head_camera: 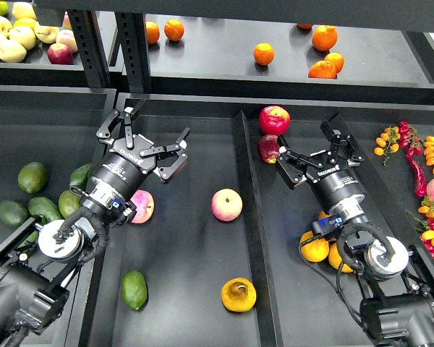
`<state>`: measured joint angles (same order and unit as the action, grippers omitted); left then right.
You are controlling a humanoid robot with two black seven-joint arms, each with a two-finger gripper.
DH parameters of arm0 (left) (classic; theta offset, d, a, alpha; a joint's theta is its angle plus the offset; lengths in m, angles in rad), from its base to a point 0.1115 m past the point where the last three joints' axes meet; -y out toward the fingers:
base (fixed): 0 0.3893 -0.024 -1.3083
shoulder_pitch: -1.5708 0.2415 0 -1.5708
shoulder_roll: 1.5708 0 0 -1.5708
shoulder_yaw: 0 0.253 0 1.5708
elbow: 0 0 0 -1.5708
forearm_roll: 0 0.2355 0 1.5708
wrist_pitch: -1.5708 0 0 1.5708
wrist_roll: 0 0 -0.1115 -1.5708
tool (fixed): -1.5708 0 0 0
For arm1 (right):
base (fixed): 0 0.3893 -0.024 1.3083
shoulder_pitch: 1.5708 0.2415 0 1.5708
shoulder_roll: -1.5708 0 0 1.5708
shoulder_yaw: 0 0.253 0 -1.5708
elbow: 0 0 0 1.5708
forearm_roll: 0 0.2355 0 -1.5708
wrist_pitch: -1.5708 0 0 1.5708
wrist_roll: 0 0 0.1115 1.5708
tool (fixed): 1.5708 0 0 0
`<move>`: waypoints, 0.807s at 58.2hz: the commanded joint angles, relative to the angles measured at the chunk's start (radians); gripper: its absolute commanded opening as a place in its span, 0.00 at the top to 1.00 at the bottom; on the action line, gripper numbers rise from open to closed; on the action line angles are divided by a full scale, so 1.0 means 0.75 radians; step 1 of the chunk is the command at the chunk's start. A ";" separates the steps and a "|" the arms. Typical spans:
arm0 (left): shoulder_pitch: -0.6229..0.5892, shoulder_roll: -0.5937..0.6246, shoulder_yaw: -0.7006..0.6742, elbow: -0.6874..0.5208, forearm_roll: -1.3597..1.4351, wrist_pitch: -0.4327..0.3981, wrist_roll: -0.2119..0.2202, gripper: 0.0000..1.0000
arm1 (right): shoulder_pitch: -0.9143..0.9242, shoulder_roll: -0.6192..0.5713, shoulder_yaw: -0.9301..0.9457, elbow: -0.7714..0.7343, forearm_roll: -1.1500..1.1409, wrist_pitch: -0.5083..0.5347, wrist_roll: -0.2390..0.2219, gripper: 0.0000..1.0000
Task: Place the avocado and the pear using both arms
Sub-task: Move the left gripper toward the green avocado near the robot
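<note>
Lying in the middle tray (202, 144), the avocado (134, 289) and pear (239, 295) rest apart. Both the left gripper (153, 135) and right gripper (312, 150) hover spread wide, holding nothing.

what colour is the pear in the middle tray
Yellow-orange with a dark brown patch, pear, seen in the head view.

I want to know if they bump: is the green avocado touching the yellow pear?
Apart. The head view shows the avocado and the pear with bare dark tray floor between them.

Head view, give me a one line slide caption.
Both grippers, left and right, hover open above the bins; avocado and pear lie in the middle tray.
</note>
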<state>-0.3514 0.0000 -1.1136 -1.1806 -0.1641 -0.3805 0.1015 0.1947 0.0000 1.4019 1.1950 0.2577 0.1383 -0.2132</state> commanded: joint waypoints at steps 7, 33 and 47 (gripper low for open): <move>0.004 0.000 0.000 -0.031 0.000 0.002 0.002 0.00 | -0.012 0.000 -0.002 0.000 0.000 0.002 0.000 0.01; 0.047 0.000 -0.016 -0.040 0.004 -0.061 0.020 0.00 | -0.028 0.000 -0.004 0.004 0.000 -0.013 -0.012 0.01; 0.061 0.000 -0.020 -0.044 0.002 -0.069 0.047 0.00 | -0.041 0.000 -0.004 0.004 -0.004 -0.006 -0.019 0.01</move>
<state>-0.3075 0.0000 -1.1273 -1.2131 -0.1623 -0.4275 0.1291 0.1670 0.0000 1.3985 1.2015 0.2573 0.1288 -0.2267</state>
